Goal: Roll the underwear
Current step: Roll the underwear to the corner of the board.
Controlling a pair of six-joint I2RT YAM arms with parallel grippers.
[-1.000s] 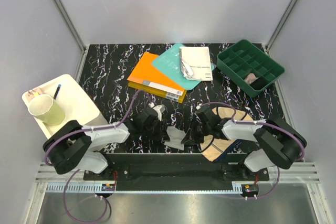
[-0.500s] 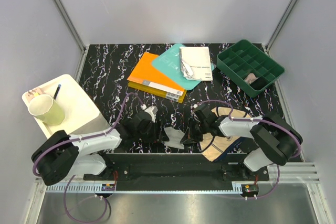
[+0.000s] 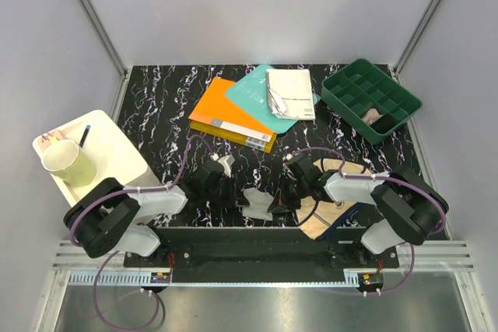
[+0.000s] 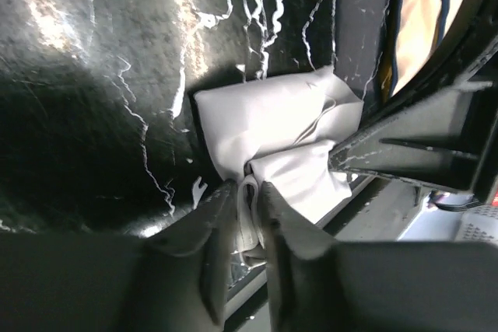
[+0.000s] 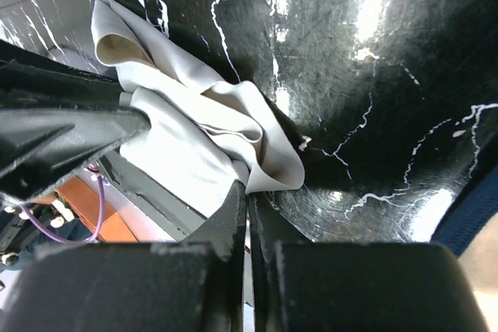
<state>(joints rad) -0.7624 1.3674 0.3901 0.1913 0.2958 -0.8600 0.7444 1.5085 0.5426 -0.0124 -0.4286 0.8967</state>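
Note:
The grey underwear lies bunched near the table's front edge, between my two grippers. My left gripper is shut on it: in the left wrist view a fold of the grey underwear is pinched between the jaws of the left gripper. My right gripper meets it from the other side. In the right wrist view the right gripper is shut, with the raised edge of the grey underwear caught at its tips. The beige underwear with navy edging lies under the right arm.
An orange book, a teal book and a white booklet lie at the back. A green compartment tray stands at the back right. A white tray with a cup is at the left.
My left gripper stayed closed on a fold of the grey underwear. My right gripper closed fully at the cloth's other edge and shifted slightly left.

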